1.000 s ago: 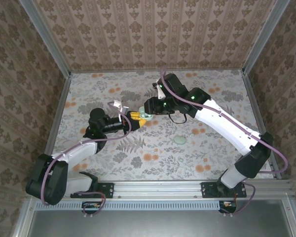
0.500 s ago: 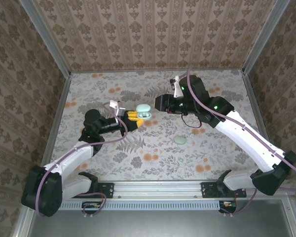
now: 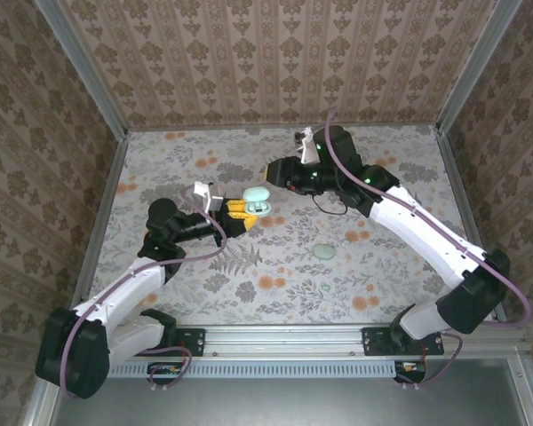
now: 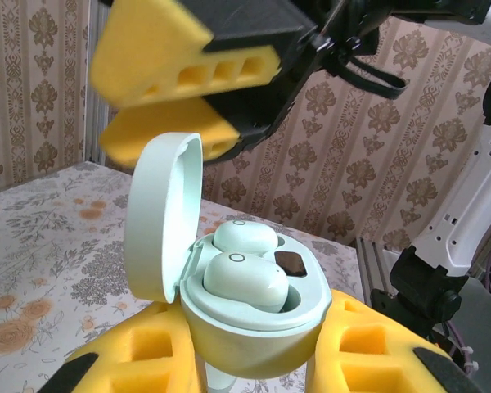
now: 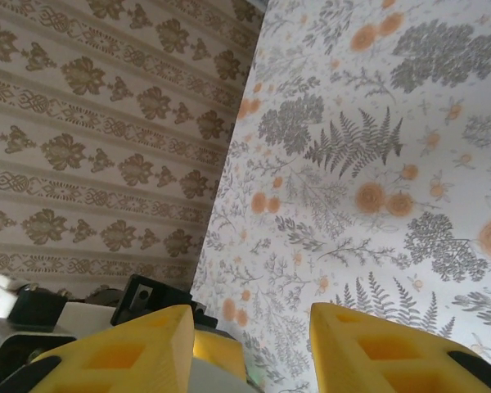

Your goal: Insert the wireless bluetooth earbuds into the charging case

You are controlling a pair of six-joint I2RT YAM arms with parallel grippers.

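over the grey-and-orange floral-print tabletop (image 3: 249,275), my left jaws are clamped on the base of the pale mint-green oval plastic charging case (image 4: 254,340), held up near the middle. my right jaws hang just to its far right, narrowly parted and empty. the case's hinged lid (image 4: 159,221) stands open. two small pale mint-green plastic earbuds (image 4: 244,281) sit side by side inside the case.

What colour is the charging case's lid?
Pale mint green; the charging case shows best in the left wrist view.
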